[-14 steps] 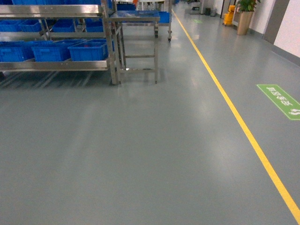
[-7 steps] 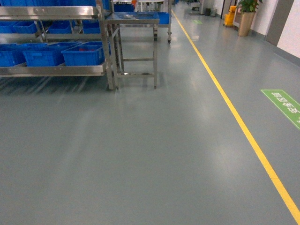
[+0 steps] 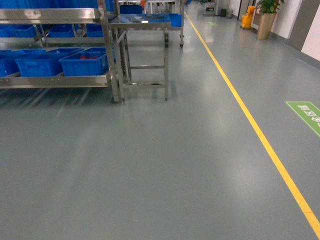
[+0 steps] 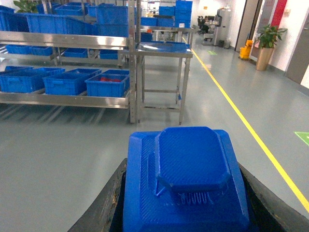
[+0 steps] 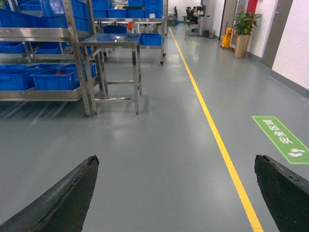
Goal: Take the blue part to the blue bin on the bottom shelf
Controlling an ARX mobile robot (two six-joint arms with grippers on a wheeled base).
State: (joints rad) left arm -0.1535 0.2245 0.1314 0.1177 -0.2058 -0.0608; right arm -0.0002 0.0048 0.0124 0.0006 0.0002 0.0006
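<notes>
While your left gripper (image 4: 186,203) pinches the moulded blue plastic part (image 4: 186,179) between its black fingers (image 4: 99,208), your right gripper (image 5: 176,193) hangs with fingers spread wide over bare grey floor (image 3: 165,165). Well ahead, blue plastic bins (image 3: 85,62) sit on the bottom shelf (image 3: 55,80) of the steel rack.

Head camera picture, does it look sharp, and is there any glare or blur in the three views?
Head view: soft, dim, with pale ceiling-light glare smeared across the grey floor. Left wrist view: the rack is crisp, and the blue part fills the bottom edge, slightly soft. Right wrist view: brightest, floor reflections mild, the dark fingertips blurred at the bottom corners.
</notes>
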